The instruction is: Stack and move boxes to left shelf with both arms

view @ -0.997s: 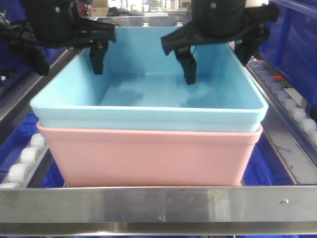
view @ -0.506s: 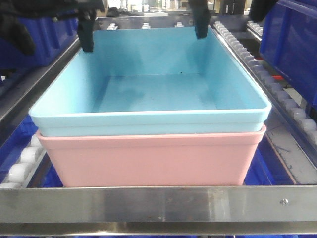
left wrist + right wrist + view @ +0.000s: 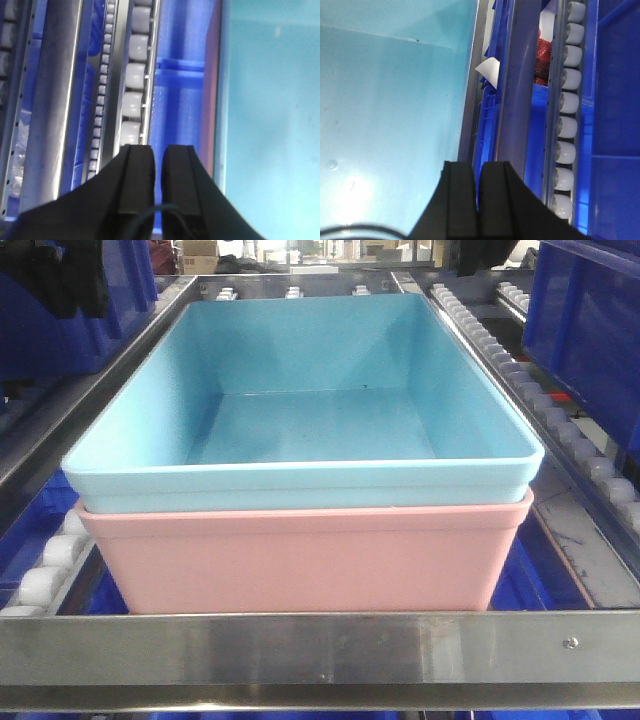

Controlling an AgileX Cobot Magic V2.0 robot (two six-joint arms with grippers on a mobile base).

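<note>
The light sky blue bin (image 3: 305,390) sits nested inside the salmon pink bin (image 3: 300,555), filling the centre of the front-facing view. The pair rests on the rack level directly behind the stainless steel front bar (image 3: 320,650), between the side rails of small white rollers (image 3: 560,405) running up the right and left edges of the frame. The stack's long axis appears to run away from the camera, along the rails, though the foreshortening makes this uncertain.

Both grippers show only partly in the front-facing view, at the top edge. In the left wrist view, the left gripper (image 3: 158,187) stands at the bottom centre of the frame with its two black fingers (image 3: 136,185) nearly together, only a thin gap between them, gripping nothing. The blue bin's interior (image 3: 272,115) fills the right side of that frame, with the pink rim (image 3: 216,95) as a narrow strip beside it, so the stack lies to the right of the fingers and apart from them. A roller rail (image 3: 134,85) runs up the frame above the fingers.

In the right wrist view, the right gripper (image 3: 476,200) also sits at the bottom centre, fingers pressed close and empty. Here the blue bin (image 3: 390,115) takes the left side of the frame, its side wall just left of the fingers, with dark blue crates (image 3: 615,130) and another roller row (image 3: 566,125) to the right.

Judging by this, the stacking and the placing look finished: each gripper is outside its own side wall, and both seem equally near.
</note>
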